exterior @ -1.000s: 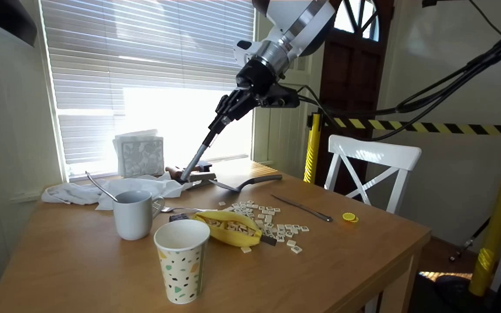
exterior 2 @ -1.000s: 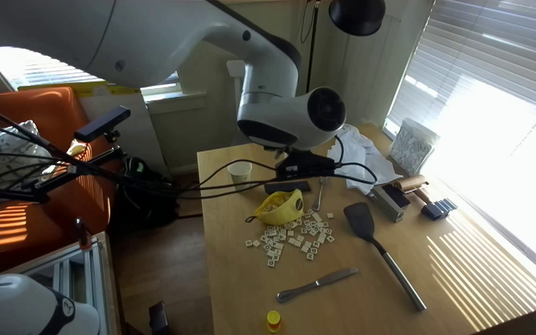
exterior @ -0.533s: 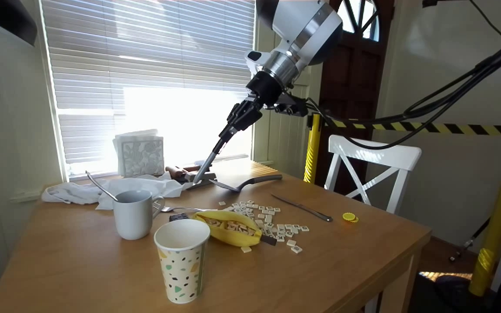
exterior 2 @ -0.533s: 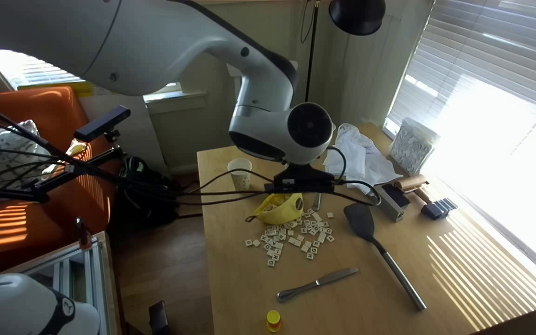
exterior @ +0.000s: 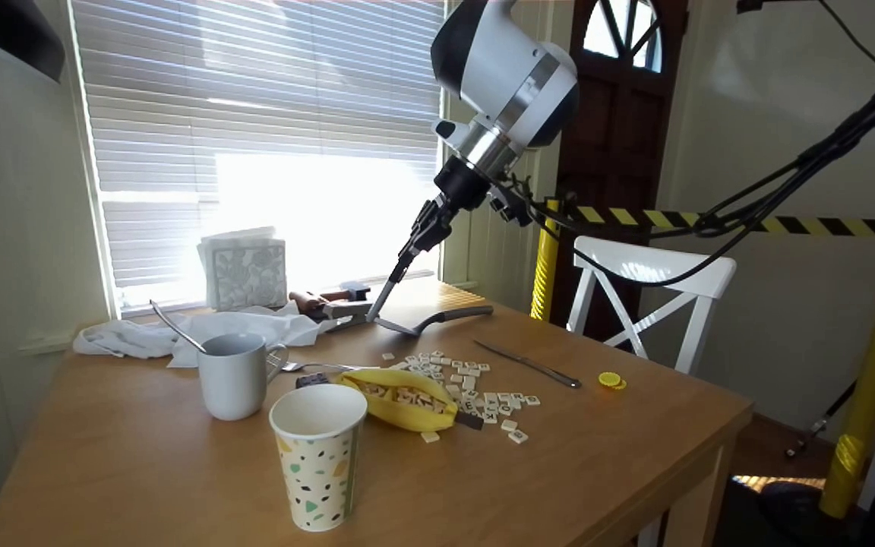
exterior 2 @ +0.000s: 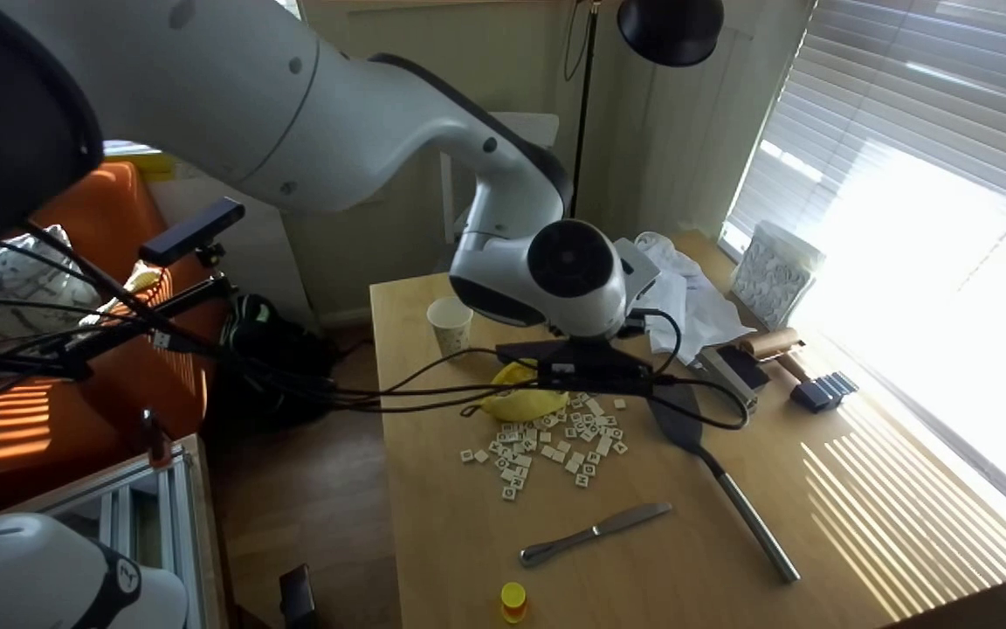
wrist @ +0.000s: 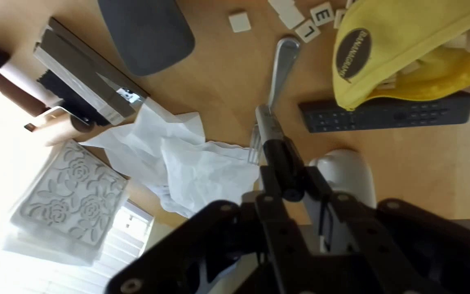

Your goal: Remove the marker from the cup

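The white speckled paper cup stands upright near the table's front in an exterior view and also shows in an exterior view. No marker shows in its mouth. My gripper is shut on the marker, well behind the cup and above the table near the spatula. In the wrist view the marker has a grey body and a black end clamped between the fingertips. Its grey end points away from the gripper, over the fork. The arm hides gripper and marker in an exterior view.
A grey-white mug with a spoon stands beside the cup. A yellow banana pouch, letter tiles, a knife, a spatula, a fork, a remote and white cloth lie around.
My gripper has moved to the right in an exterior view and a little downward, with the marker still held. The arm has shifted and turned. The cup has not moved.
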`<state>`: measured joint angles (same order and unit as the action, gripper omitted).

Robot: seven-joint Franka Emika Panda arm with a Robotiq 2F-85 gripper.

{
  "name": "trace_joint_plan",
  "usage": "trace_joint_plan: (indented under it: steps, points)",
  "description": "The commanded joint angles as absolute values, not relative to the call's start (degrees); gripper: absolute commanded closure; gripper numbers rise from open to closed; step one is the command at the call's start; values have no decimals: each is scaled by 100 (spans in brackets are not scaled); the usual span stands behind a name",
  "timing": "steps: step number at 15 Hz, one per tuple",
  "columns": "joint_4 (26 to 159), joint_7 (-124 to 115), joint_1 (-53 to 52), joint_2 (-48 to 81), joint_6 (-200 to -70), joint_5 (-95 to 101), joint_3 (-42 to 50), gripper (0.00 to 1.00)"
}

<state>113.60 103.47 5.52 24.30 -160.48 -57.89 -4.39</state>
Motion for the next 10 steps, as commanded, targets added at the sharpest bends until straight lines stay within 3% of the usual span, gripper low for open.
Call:
trace_joint_plan:
  steps: [1, 10]
  points:
    - [10617, 10881, 838, 3053, -16473, -6688, -805, 95]
    - [9512, 11910, 1428, 4293, -16473, -8139, -1144, 95]
